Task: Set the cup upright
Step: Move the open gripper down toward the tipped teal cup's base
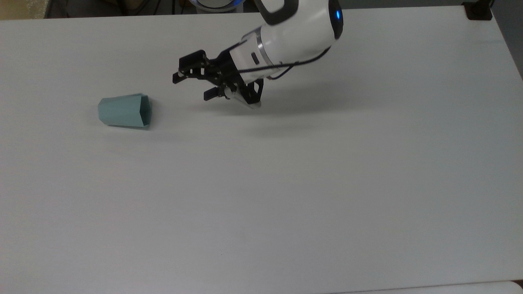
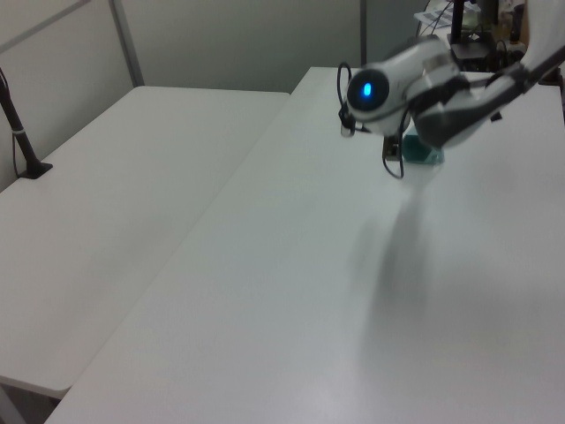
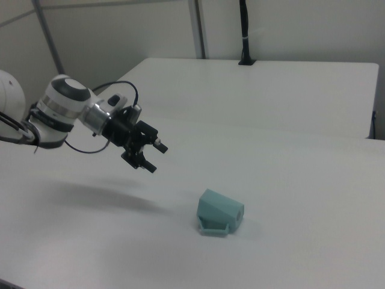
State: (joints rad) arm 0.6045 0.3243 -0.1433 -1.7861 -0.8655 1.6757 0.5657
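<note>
The cup point(image 1: 124, 110) is pale teal and faceted, and it lies on its side on the white table point(image 1: 286, 204). Its open polygonal rim faces the top view's right. In the right view the cup point(image 3: 219, 212) shows a small tab resting on the table at its near side. My gripper point(image 1: 191, 87) hovers open with nothing between its fingers, a short way to the top view's right of the rim and pointing toward it. In the right view the gripper point(image 3: 157, 158) hangs above the table, up and to the left of the cup. In the left view my arm point(image 2: 415, 88) covers part of the cup point(image 2: 430, 158).
A second white table point(image 2: 132, 177) adjoins this one, with a black post point(image 2: 22, 141) clamped at its edge. A black clamp point(image 1: 478, 12) sits at the top view's upper right corner. Equipment stands behind the table's far end point(image 2: 468, 35).
</note>
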